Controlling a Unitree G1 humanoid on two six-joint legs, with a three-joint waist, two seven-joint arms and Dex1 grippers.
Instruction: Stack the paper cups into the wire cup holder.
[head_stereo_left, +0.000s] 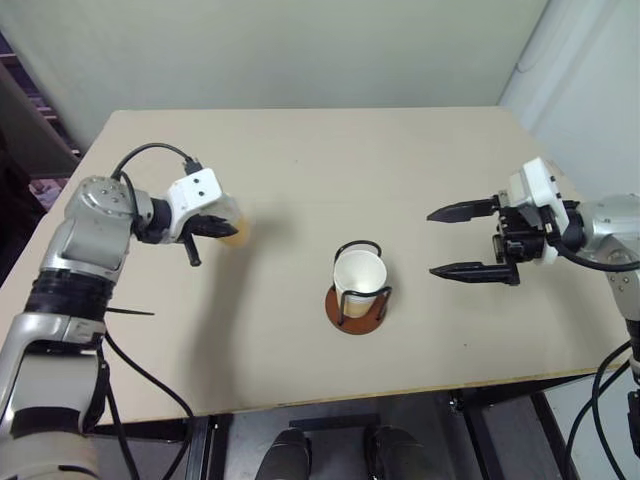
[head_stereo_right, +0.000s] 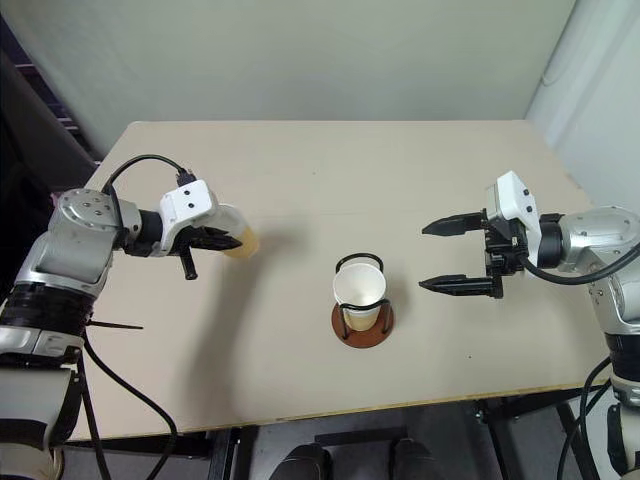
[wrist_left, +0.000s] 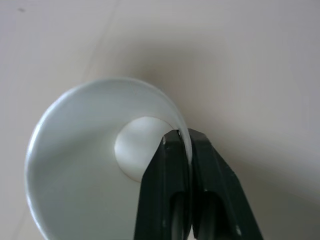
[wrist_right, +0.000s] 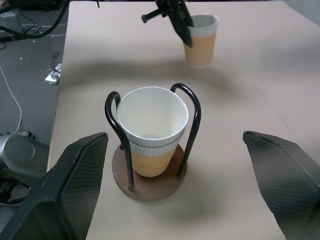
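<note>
Step in hand: carrying last paper cup (wrist_right: 202, 40) to holder. My left pincer (wrist_left: 184, 145) clamped on its rim wall, one finger inside, one outside; cup is held above desk (head_stereo_left: 300, 170), well left of wire cup holder (head_stereo_left: 358, 305). Holder already carries two nested cups (wrist_right: 152, 130), upper rim just below tops of wire loops. My right pincer (head_stereo_left: 462, 240) wide, empty, just right of holder. Next move, I judge: carry cup over holder, lower straight into nested pair, release.
</note>
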